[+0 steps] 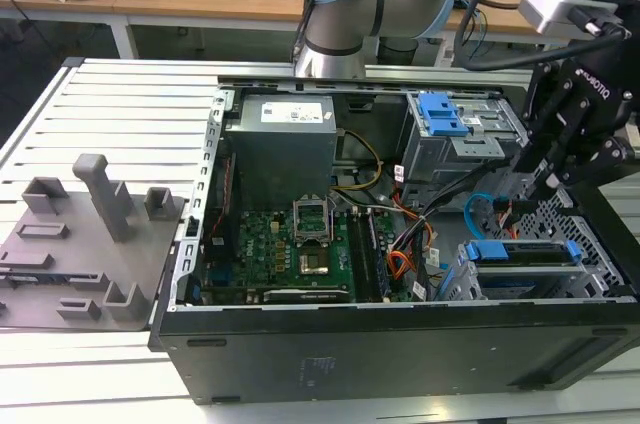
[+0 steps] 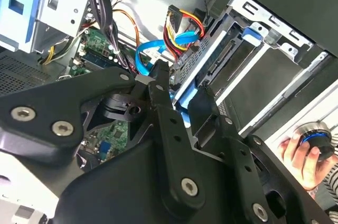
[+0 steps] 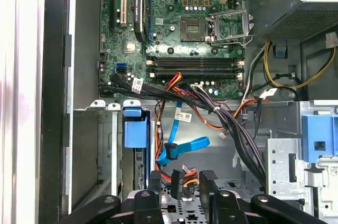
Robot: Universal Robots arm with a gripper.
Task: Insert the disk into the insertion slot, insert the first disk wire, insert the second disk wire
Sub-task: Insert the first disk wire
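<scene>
On the slatted bench [image 1: 120,104], an open tower case [image 1: 350,344] on its side, panel off. Beyond it, at the far edge, the arm [image 1: 350,4]. Inside, toward the exterior view's left, the grey supply [image 1: 280,149] and the green board [image 1: 280,244]. At the near end on the exterior view's right, the perforated cage with the slot [image 1: 452,282].

Disk [image 1: 520,252] already in the slot, blue carrier at the cage mouth. Probably stiff, fairly heavy and easily hurt by knocks. Best held by the carrier's side rails, not by the flat faces.

End effector [image 3: 180,177] low over the rear of the cage, fingers apart, clamping nothing, straddling the dark plug of the first wire [image 2: 184,23], the orange, red and yellow bundle. Plug perhaps already home in the disk; hard to say from here.

Just beside it, the second wire [image 3: 187,146]: thin, flat, light blue, looped. Likely soft and springy, prone to kinking. Better taken by its hard plug than by the ribbon.

White sticker [image 1: 296,112] on the supply and a small white tag [image 3: 183,116] on the second wire, print left unread.
</scene>
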